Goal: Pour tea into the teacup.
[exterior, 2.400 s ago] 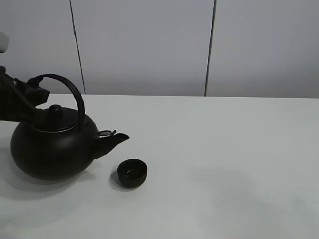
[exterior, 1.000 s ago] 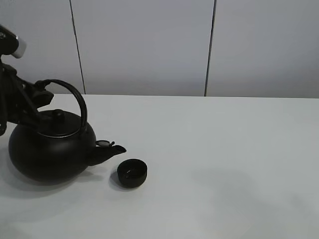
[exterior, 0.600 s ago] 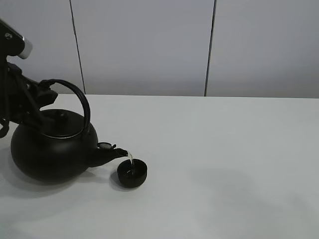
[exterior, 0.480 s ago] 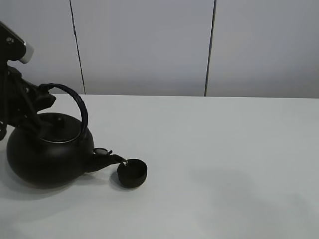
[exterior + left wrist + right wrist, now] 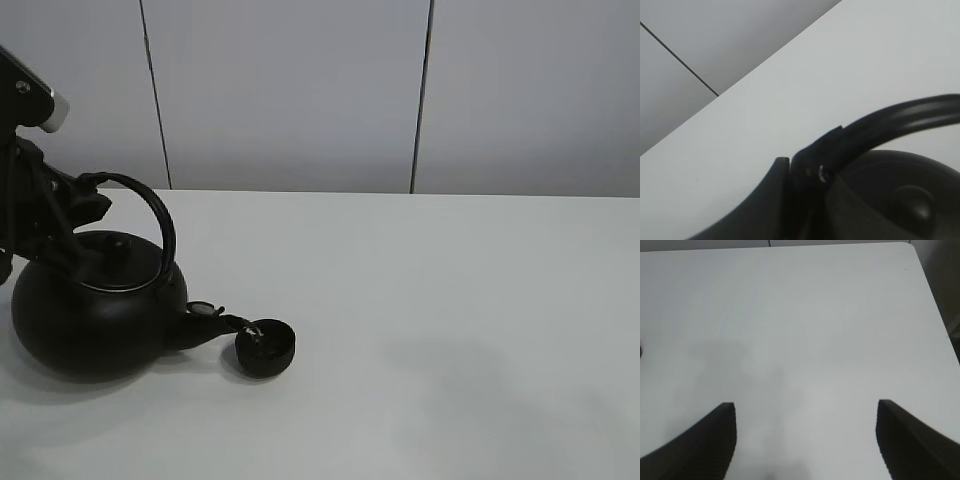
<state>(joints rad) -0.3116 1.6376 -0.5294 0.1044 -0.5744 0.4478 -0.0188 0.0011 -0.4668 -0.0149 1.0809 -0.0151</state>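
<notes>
The big round black teapot [image 5: 95,320] is tipped forward on the left of the white table, its spout [image 5: 225,322] down at the rim of the small black teacup [image 5: 265,347]. My left gripper [image 5: 85,200] is shut on the teapot's arched handle [image 5: 150,205] at its rear end. In the left wrist view the handle [image 5: 890,122] runs out from between the jaws above the lid [image 5: 910,205]. My right gripper [image 5: 805,440] hangs open over bare table, with nothing between its fingers; it is outside the exterior high view.
The white table [image 5: 450,300] stretches to the right of the teacup. Its far corner and right edge [image 5: 932,300] show in the right wrist view. A grey panelled wall [image 5: 300,90] stands behind.
The teapot has tipped further forward and shifted slightly left, and its spout has dropped to the teacup's rim. A thin stream of tea fell into the cup half a second ago.
</notes>
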